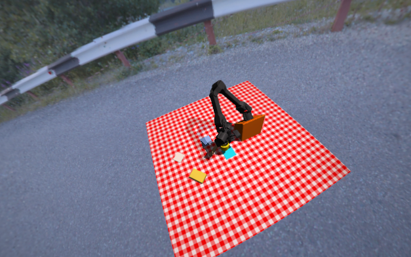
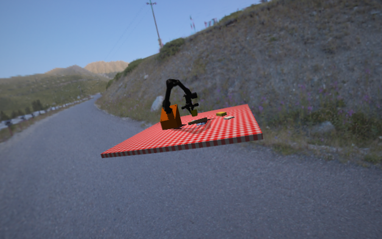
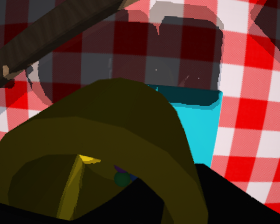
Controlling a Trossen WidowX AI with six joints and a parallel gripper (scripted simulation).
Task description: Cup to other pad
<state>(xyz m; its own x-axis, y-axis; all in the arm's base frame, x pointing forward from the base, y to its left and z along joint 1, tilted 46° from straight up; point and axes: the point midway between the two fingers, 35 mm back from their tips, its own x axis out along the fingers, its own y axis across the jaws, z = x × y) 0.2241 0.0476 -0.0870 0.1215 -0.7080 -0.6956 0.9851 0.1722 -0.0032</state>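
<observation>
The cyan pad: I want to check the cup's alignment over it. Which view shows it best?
The top view: the cyan pad shows nearly whole, beside the cup. The wrist view shows only a strip past the cup. In the exterior view it cannot be made out.

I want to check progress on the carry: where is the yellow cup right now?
In the top view the cup is held in the gripper, raised over the far edge of the cyan pad, right of the wooden stick.
</observation>
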